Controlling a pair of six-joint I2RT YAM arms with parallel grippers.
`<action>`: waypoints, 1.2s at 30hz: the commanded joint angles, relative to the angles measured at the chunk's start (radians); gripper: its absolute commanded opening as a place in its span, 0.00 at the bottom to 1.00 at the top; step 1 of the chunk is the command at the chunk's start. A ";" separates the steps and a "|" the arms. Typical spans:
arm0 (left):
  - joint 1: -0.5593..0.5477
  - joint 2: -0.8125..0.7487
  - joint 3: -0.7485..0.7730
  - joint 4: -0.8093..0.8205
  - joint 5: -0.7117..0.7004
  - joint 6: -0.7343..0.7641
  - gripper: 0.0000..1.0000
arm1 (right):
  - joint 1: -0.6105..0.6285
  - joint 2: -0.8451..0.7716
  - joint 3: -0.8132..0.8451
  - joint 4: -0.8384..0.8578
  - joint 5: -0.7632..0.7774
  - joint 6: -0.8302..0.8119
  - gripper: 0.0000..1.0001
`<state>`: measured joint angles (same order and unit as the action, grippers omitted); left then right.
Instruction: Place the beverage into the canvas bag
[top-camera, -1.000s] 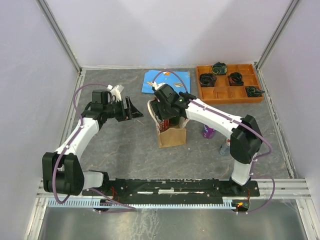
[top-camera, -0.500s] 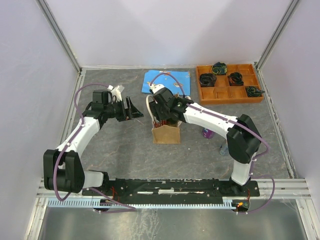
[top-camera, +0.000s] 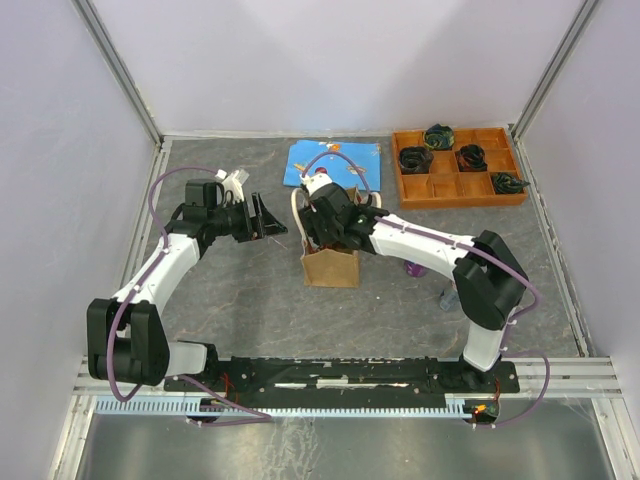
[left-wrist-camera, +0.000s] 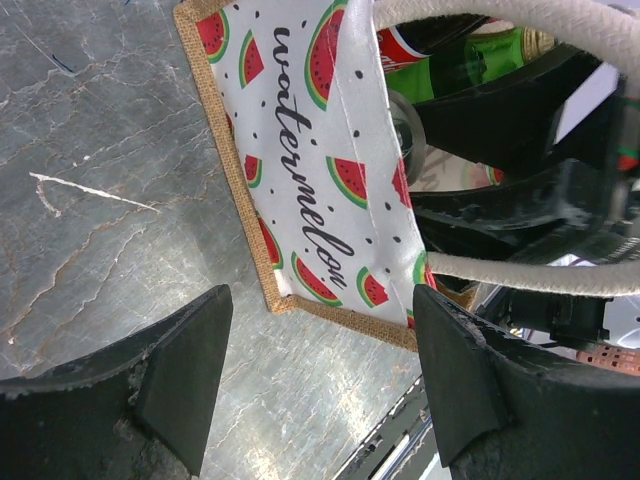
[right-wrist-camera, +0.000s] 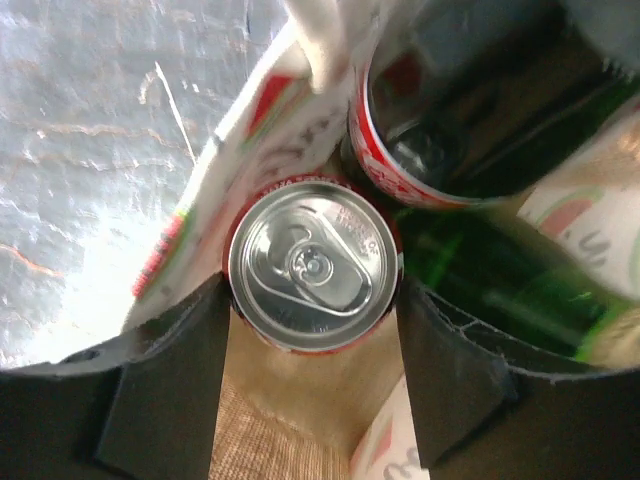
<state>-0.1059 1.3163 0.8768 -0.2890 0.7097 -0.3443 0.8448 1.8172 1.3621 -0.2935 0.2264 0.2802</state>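
**Right wrist view: beverage can gripped inside the mouth of the canvas bag**

The right wrist camera looks straight down on the beverage can (right-wrist-camera: 312, 262), silver lid and pull tab facing up. The right gripper (right-wrist-camera: 312, 292) is closed on it, one dark finger (right-wrist-camera: 165, 390) against the can at 9 o'clock and the other against it at 3 o'clock. The can sits within the canvas bag (right-wrist-camera: 200, 215), whose white watermelon-printed wall rises at the can's 9 o'clock, with tan burlap showing at 6 o'clock. Two other drinks are packed in with it. A red-labelled container (right-wrist-camera: 400, 190) touches the can at 1 o'clock, and a green bottle (right-wrist-camera: 480, 275) lies at 3 o'clock.

From the top external camera the bag stands upright near the middle of the grey table (top-camera: 230, 290), and the right arm reaches down into its open top. The left gripper (top-camera: 262, 218) hangs at the bag's 10 o'clock, just beside it and not touching.

The left wrist camera shows those jaws spread wide with nothing between them but bare table and a lower corner of the bag. One cream handle (left-wrist-camera: 500, 15) loops across the top of that view.

A blue patterned cloth (top-camera: 300, 165) lies at the bag's 12 o'clock. An orange tray (top-camera: 460, 201) with dark coiled items sits at 2 o'clock, well apart. A small purple object (top-camera: 411, 268) peeks out past the right arm at 3 o'clock.
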 joint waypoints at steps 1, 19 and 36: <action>0.006 -0.010 -0.006 0.035 0.027 -0.041 0.79 | -0.010 0.014 -0.059 -0.022 0.013 0.019 0.29; 0.006 -0.006 -0.010 0.037 0.039 -0.035 0.79 | -0.004 -0.088 -0.053 -0.018 0.014 -0.002 0.67; 0.006 -0.003 -0.019 0.042 0.039 -0.027 0.79 | -0.003 -0.091 -0.017 -0.003 0.016 -0.003 0.78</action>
<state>-0.1059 1.3163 0.8612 -0.2813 0.7170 -0.3515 0.8448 1.7756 1.3048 -0.3168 0.2111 0.2863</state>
